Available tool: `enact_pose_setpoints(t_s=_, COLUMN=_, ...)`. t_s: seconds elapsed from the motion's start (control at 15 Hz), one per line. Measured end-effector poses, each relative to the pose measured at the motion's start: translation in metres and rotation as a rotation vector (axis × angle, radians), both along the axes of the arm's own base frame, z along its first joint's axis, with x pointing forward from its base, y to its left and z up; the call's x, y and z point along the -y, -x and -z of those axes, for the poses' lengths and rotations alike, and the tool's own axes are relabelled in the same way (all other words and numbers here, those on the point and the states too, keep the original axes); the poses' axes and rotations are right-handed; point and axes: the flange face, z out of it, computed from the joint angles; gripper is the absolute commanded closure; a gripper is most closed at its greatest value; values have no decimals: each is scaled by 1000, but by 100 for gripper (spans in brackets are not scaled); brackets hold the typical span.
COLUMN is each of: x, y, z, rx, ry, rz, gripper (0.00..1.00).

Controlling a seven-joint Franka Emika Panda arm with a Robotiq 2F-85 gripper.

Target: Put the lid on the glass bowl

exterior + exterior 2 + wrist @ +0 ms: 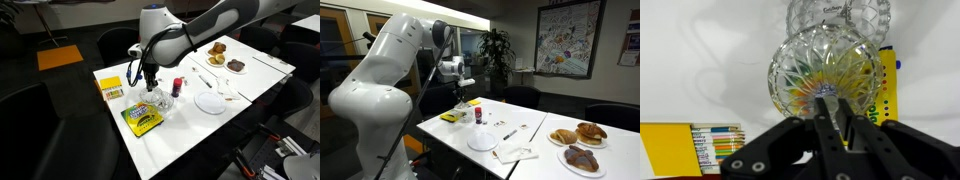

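In the wrist view my gripper point(827, 100) is shut on the small knob at the centre of the cut-glass lid point(800, 65). The lid hangs under the fingers, over the white table. The glass bowl point(840, 15) stands just beyond the lid at the top of that view, and its far part is cut off. In an exterior view the gripper point(150, 86) points straight down at the table's near-left part, with the glass pieces point(160, 103) right below it. It also shows in an exterior view point(461, 88), where the glass is too small to tell apart.
A yellow crayon box point(110, 88) point(680, 148) and a yellow-green marker pack point(142, 120) point(886, 85) lie close by. There is also a small red bottle point(177, 87), a flat white plate point(210, 102), a napkin point(515, 152) and pastry plates point(225, 55) at the far end.
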Motion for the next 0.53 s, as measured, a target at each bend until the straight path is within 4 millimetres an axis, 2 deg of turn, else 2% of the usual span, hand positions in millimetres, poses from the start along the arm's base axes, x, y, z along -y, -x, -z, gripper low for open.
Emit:
enact_pose_setpoints(t_s=0.27, x=-4, y=14, z=6, rx=-12, ry=10, rz=41, gripper=96)
enact_pose_setpoints(t_s=0.53, x=0, y=29, z=3, rx=5, ry=17, rz=91, gripper=96)
